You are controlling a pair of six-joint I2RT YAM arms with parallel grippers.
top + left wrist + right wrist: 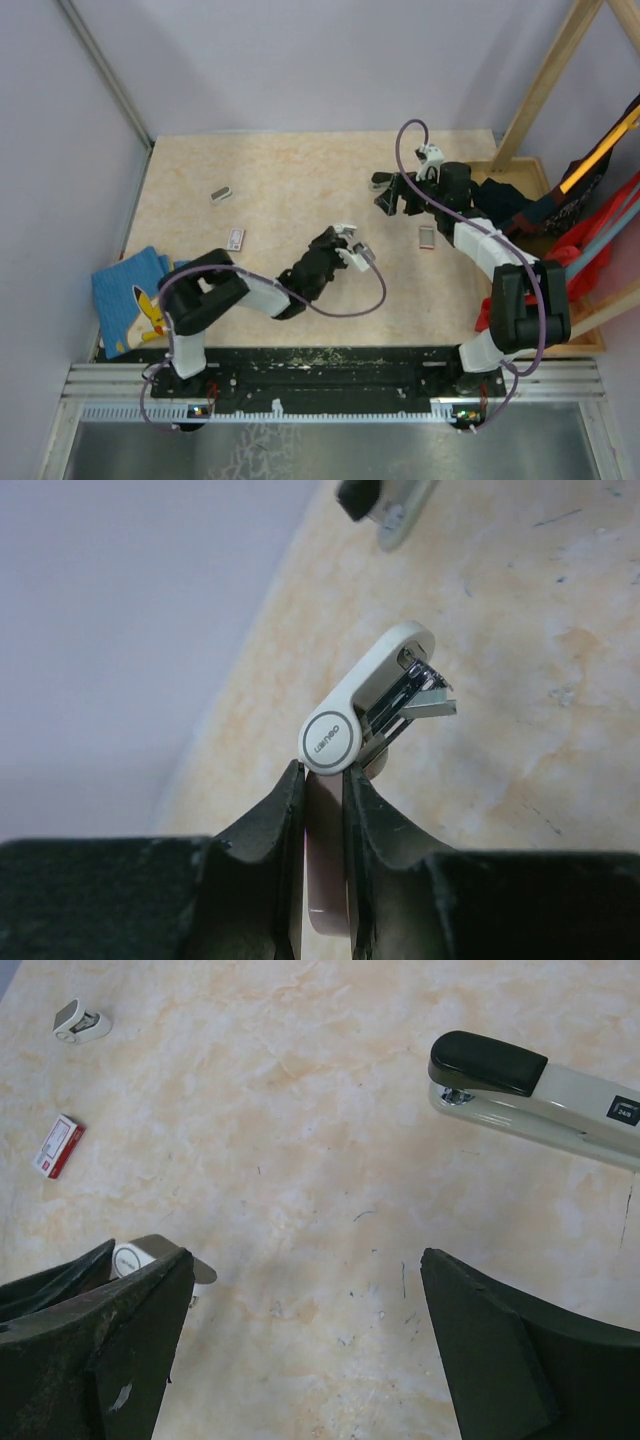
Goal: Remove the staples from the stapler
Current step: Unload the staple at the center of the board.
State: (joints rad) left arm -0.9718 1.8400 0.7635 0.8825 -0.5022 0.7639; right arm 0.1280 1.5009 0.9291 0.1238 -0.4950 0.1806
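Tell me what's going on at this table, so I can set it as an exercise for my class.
The left gripper is shut on a small white stapler, holding it above the table with its cover swung open and the metal staple track exposed. The right gripper is open and empty, hovering near a long grey stapler with a black cap that lies on the table. No loose staples can be made out.

Pale lilac walls (pixel 300 60) enclosed a beige marbled bench (pixel 290 170), with a bare wooden frame (pixel 548 75) standing at its far right corner.
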